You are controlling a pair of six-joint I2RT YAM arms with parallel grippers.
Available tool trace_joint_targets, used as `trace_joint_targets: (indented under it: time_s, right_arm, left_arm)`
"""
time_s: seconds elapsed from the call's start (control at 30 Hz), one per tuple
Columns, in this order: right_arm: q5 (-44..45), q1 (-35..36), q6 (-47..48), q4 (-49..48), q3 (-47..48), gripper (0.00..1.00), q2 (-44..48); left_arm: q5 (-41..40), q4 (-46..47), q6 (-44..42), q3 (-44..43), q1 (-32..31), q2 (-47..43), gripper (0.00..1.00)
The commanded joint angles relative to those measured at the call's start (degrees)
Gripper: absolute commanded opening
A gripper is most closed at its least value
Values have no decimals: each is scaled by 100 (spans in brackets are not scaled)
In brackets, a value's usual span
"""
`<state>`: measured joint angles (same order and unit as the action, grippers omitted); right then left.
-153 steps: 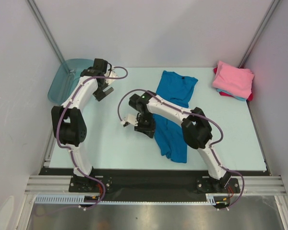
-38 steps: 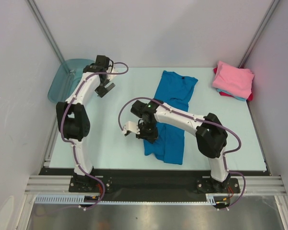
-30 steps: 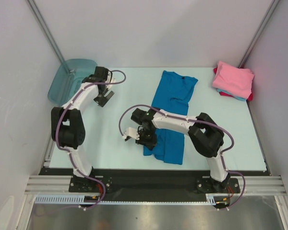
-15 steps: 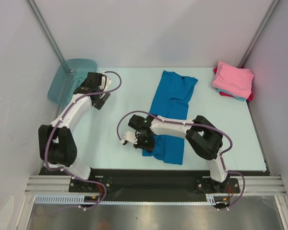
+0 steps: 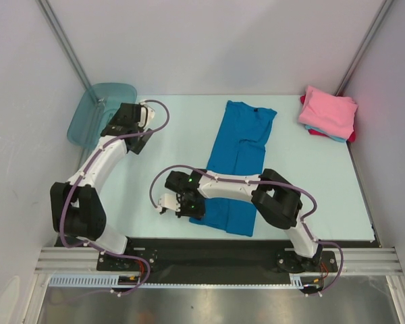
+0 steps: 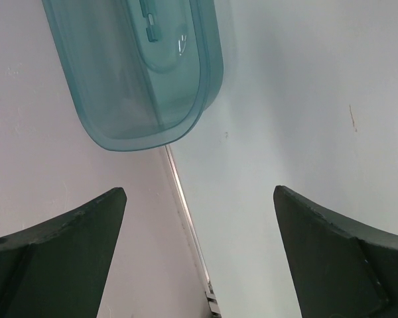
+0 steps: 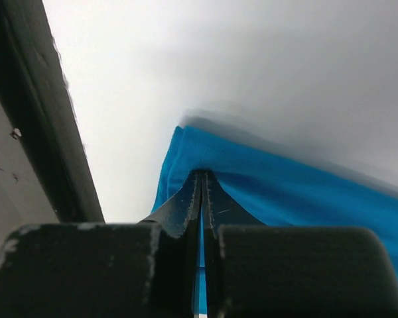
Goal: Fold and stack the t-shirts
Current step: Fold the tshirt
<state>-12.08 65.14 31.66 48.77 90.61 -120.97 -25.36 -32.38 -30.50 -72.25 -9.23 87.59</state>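
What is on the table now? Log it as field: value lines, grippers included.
blue t-shirt: laid out lengthwise mid-table, folded narrow
right gripper: shut on the blue t-shirt's near-left edge
left gripper: open, empty, near the teal tub
folded stack: far right corner, pink t-shirt on top, light blue and red edges beneath
teal tub: far left corner, apart from the shirts

One bright blue t-shirt [image 5: 237,155] lies on the table [image 5: 169,135]. Three more are piled at its far right corner: a pink t-shirt [image 5: 329,111] on top, with a light blue t-shirt [image 5: 337,138] and a red t-shirt [image 5: 314,132] showing as edges beneath. One teal tub [image 5: 88,115] stands by the far left corner.
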Motion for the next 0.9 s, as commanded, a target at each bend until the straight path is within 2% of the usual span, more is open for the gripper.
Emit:
trace_joint_targets:
  time_s: [0.0,0.07,0.13,0.17,0.27,0.47,0.67,0.87]
  right_arm:
    - [-735,341,-107,-1344,36,0,-709]
    - [-542,359,-107,-1327,124,2,-744]
    - [-376,359,-72,-1327,98,11,-674]
    - [-322,367,-72,-1335,54,21,-535]
    - [-146,367,-63,-1362,-51,29,-114]
    - [530,350,6,-1423,-420,34,679]
    - [1382,236,305,-1722,-1238,42,1452]
    - [1674,69,455,-1915,-1669,50,2208]
  left_arm:
    - [-100,206,-52,44,53,30,100]
    - [-118,232,-61,53,53,39,100]
    - [-127,241,-70,70,53,47,100]
    - [-135,276,-96,71,53,39,100]
    - [-127,311,-114,132,71,30,100]
    - [-109,364,-70,290,88,-23,100]
    - [-258,355,35,334,88,-40,100]
    - [-162,408,-26,685,97,-278,100]
